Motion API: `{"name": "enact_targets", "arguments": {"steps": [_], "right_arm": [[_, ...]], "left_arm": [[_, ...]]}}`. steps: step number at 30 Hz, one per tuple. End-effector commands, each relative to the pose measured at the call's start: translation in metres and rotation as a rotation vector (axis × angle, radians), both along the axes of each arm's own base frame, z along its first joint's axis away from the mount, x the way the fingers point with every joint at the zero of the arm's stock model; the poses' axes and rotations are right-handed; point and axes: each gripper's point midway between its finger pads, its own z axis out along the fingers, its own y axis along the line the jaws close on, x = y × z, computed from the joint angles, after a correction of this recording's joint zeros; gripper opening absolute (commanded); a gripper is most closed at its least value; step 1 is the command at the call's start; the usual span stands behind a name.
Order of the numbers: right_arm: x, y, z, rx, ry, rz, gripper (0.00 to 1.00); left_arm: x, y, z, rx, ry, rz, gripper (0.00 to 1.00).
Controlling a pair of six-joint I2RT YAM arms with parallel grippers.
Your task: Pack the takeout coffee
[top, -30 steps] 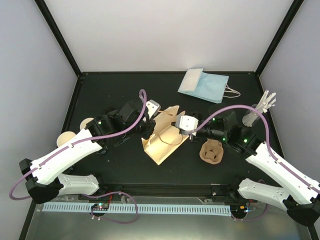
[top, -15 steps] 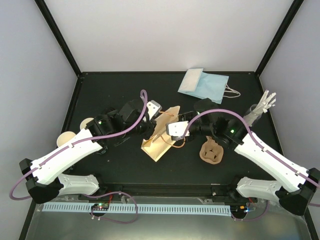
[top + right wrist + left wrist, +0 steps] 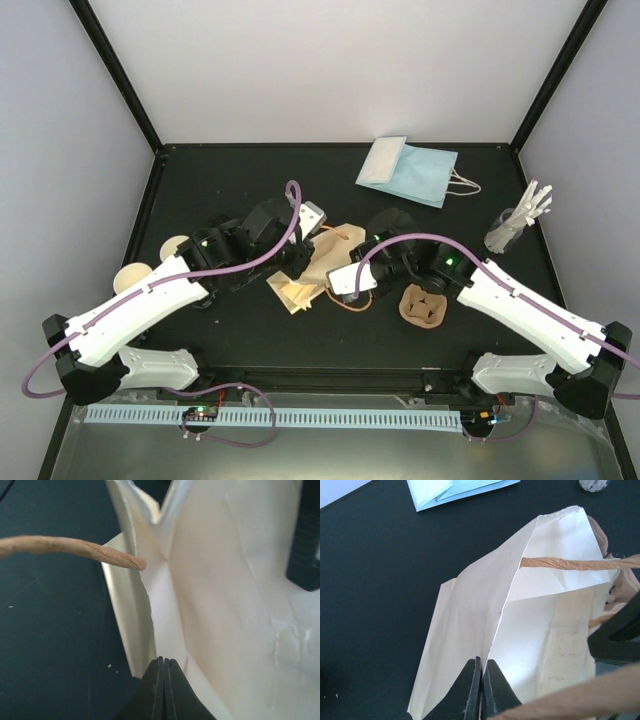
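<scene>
The takeout coffee cannot be picked out in any of the three views, so I cannot tell where it sits relative to either set of jaws.

The left jaws are pressed together on a folded edge of the tan paper bag [image 3: 298, 292]. In the left wrist view the crease of the bag's side wall runs straight down into them. The right jaws are also pressed together, pinching the opposite wall of the bag. In the right wrist view the pale paper rises directly from their tips.

The bag hangs between the two sets of jaws, its mouth parted so that its cream inner walls show. One twisted paper handle [image 3: 570, 564] stretches across the mouth just beyond the left jaws. A twisted handle [image 3: 65, 547] also shows up and to the left of the right jaws.

To the right of the right jaws, close by on the black bench [image 3: 200, 180], lies a brown pulp cup carrier [image 3: 422, 305]. Well beyond both jaws, towards the far edge, lie flat pale blue bags [image 3: 405, 170]. Far to the right of the right jaws stands a clear holder of white sticks [image 3: 515, 225]. Well to the left of the left jaws, beside that arm, sit cream cups [image 3: 175, 245].
</scene>
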Motion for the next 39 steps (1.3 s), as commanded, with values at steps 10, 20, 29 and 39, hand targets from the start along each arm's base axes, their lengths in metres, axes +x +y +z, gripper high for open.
{"name": "enact_targets", "arguments": {"steps": [10, 20, 29, 39], "right_arm": [[-0.018, -0.013, -0.024, -0.137, 0.023, 0.020, 0.01], [0.007, 0.001, 0.035, 0.107, -0.113, -0.110, 0.01], [0.013, 0.007, 0.078, 0.240, -0.163, -0.144, 0.01], [0.027, 0.011, 0.059, 0.088, -0.201, -0.125, 0.01]], "left_arm": [[0.013, -0.004, 0.026, -0.023, -0.079, 0.006, 0.02], [0.004, -0.012, 0.018, -0.018, -0.051, -0.069, 0.02], [0.002, -0.015, 0.011, -0.001, -0.024, -0.088, 0.02], [-0.001, -0.018, 0.009, -0.010, -0.005, -0.099, 0.01]]}}
